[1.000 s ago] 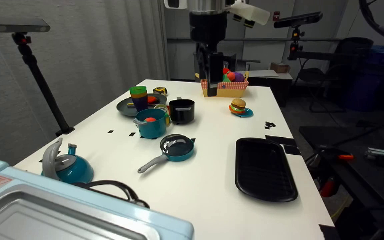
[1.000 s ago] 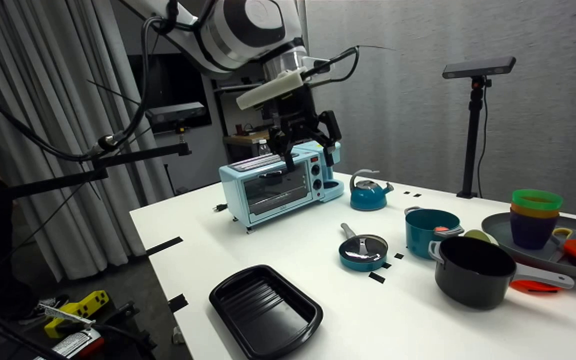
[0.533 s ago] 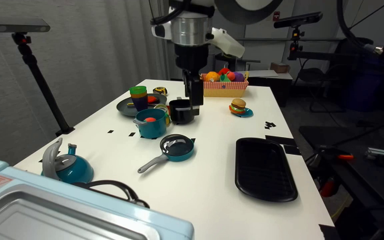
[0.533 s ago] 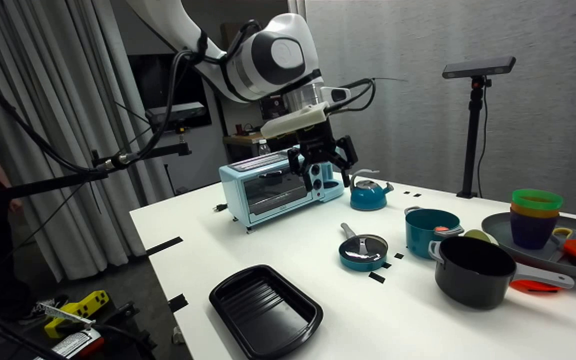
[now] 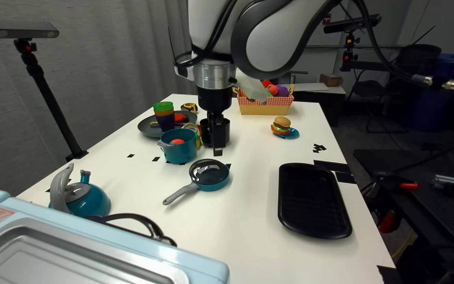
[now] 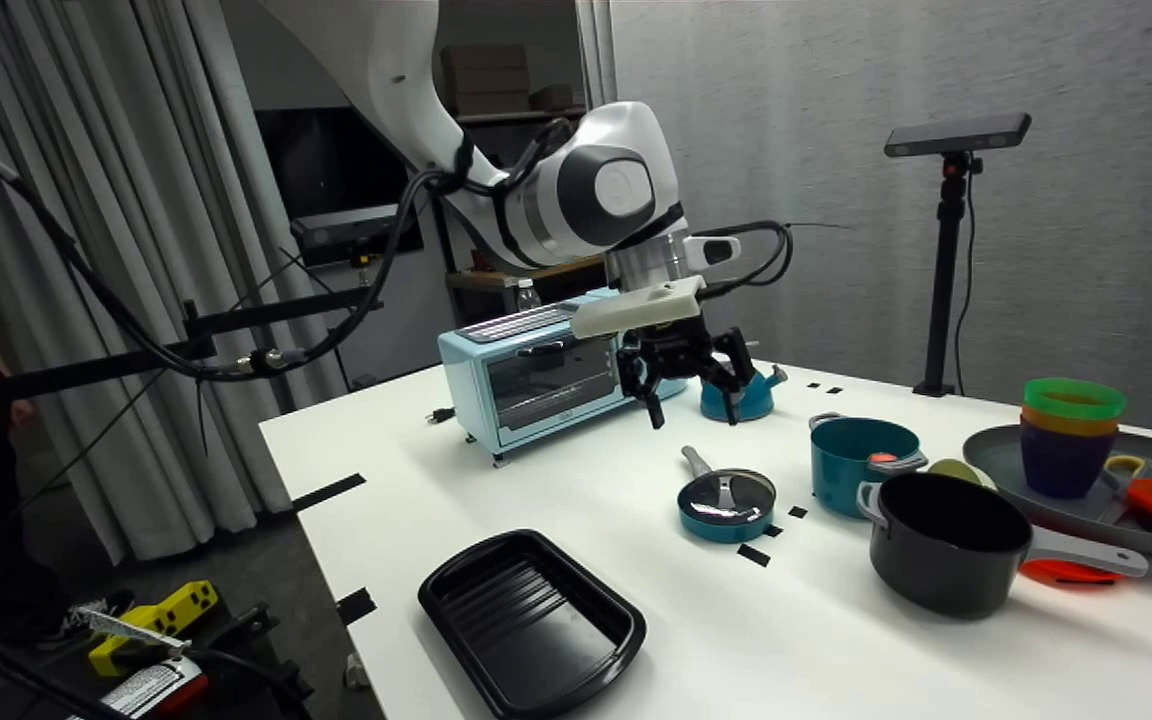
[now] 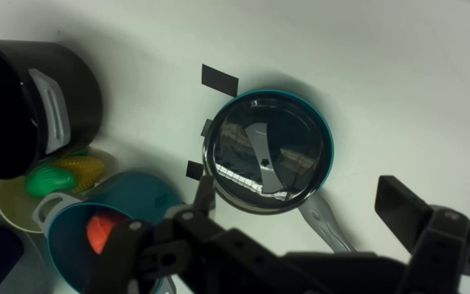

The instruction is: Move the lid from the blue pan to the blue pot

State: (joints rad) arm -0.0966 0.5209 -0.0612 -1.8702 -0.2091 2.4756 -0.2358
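The dark, see-through lid with a grey grip bar lies on the blue pan, covering it; its grip points up. In both exterior views the lid rests on the pan. The blue pot stands beside the pan, uncovered, with a red-orange thing inside; it also shows in the wrist view and in an exterior view. My gripper is open and empty, fingers pointing down, above the table near the pan's handle. In the wrist view its fingers are wide apart.
A black pot stands close to the blue pot. A black tray lies on the table's near side. A teal kettle and a light-blue toaster oven stand behind. Stacked cups stand on a grey plate.
My arm and open gripper have come down and across toward the pan. The lid, pan and pot have not moved.
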